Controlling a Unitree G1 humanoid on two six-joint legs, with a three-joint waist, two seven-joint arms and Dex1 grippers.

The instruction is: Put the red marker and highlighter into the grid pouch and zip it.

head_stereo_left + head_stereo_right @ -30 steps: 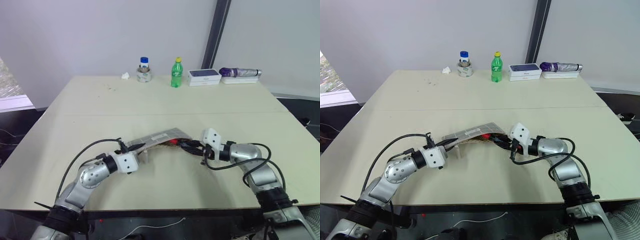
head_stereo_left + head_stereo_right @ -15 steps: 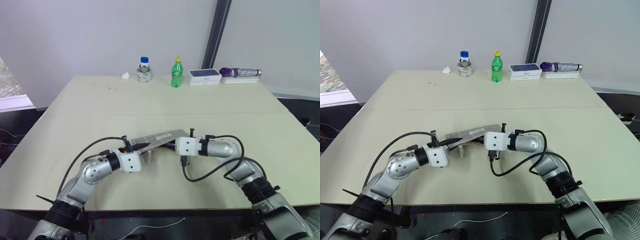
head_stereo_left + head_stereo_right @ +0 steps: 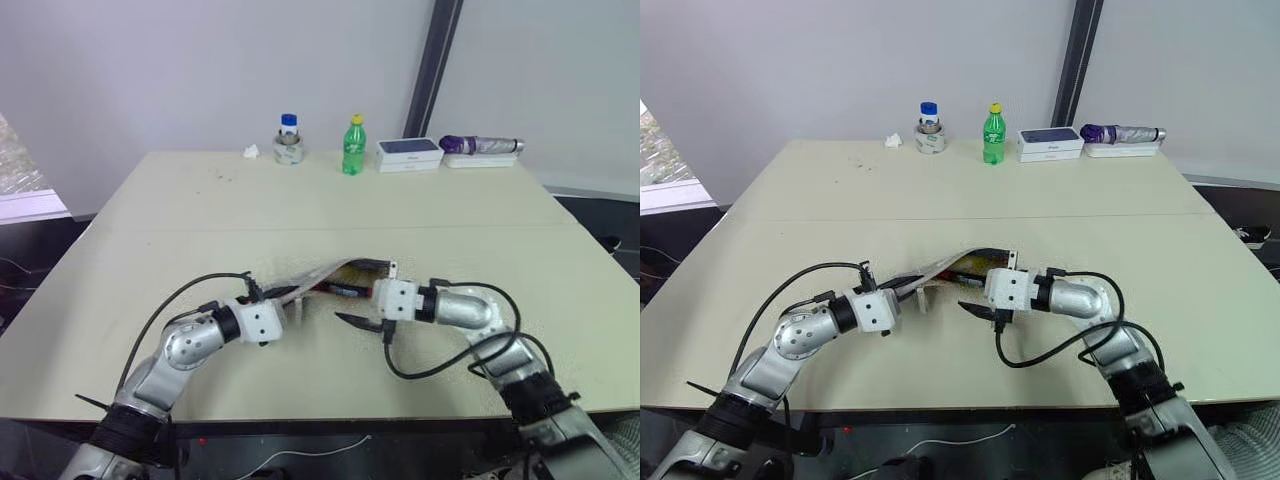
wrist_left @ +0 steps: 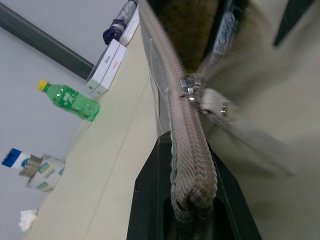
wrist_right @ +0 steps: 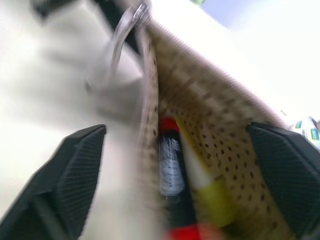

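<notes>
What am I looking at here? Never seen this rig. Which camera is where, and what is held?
It is a humanoid robot with two arms, each ending in a two-fingered claw. Two pictures come from a stereo camera on its head, looking down over a beige table. The other two come from cameras on the wrists, looking along each claw's fingers.

The left claw is shut on one end of the grid pouch, holding it off the table. The right claw is open at the pouch's mouth. Its wrist camera looks inside: the red marker and the yellow highlighter lie in the pouch, which is still unzipped.

At the table's far edge stand a green bottle, a white box and a small jar.
</notes>
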